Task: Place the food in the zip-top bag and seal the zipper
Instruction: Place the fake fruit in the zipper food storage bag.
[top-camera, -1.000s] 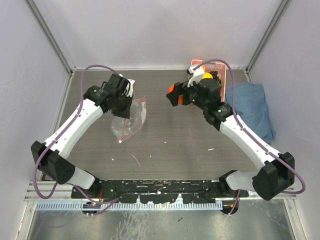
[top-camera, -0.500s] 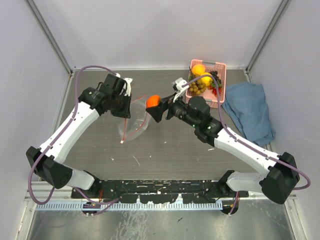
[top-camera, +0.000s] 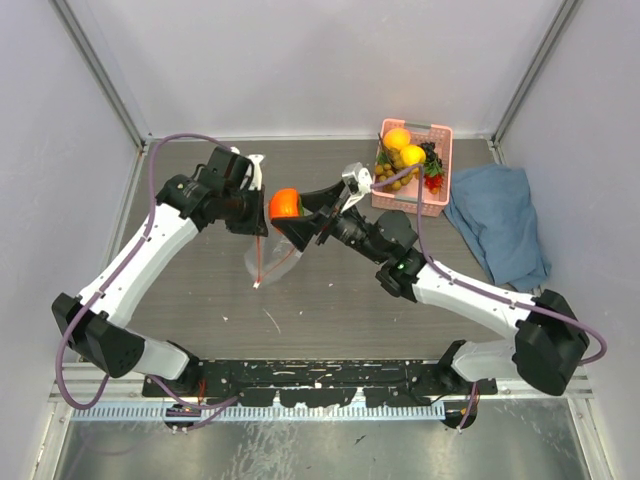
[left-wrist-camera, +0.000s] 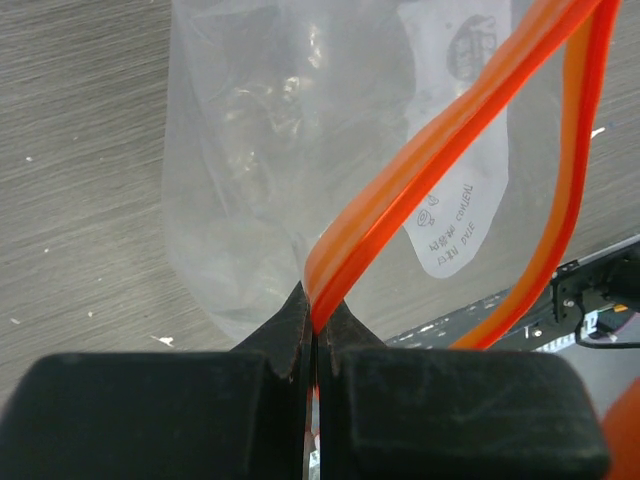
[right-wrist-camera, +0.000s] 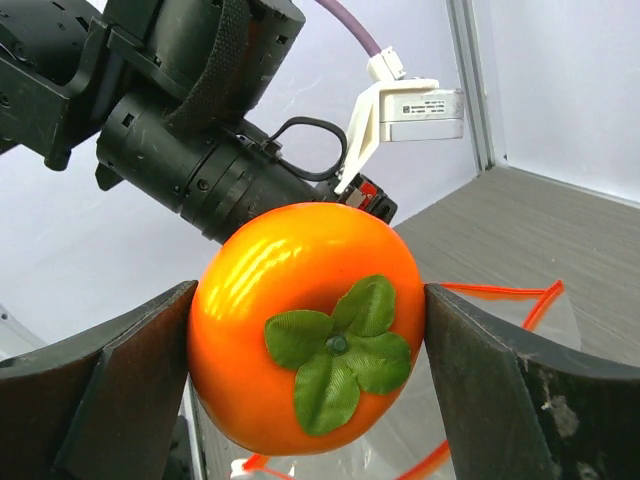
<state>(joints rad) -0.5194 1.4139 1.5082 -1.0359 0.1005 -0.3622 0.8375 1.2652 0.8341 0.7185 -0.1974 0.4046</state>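
Zip-top bag (left-wrist-camera: 250, 140): white label (left-wrist-camera: 460, 215), print illegible; zipper (top-camera: 259, 250) far-to-near, pinched in L gripper (left-wrist-camera: 315, 325). R gripper (right-wrist-camera: 310, 300) clamps orange-red fruit (right-wrist-camera: 285, 265).

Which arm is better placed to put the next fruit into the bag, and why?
Right. The right fingers grip the orange-red fruit near the bag; the left fingers are pinching its zipper.

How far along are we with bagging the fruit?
Nothing is bagged yet: the zip-top bag looks empty. The left gripper pinches the zipper, holding the mouth open; the right gripper holds the orange-red fruit near it. Left: drop it in, move the fruits from the pink basket, seal.
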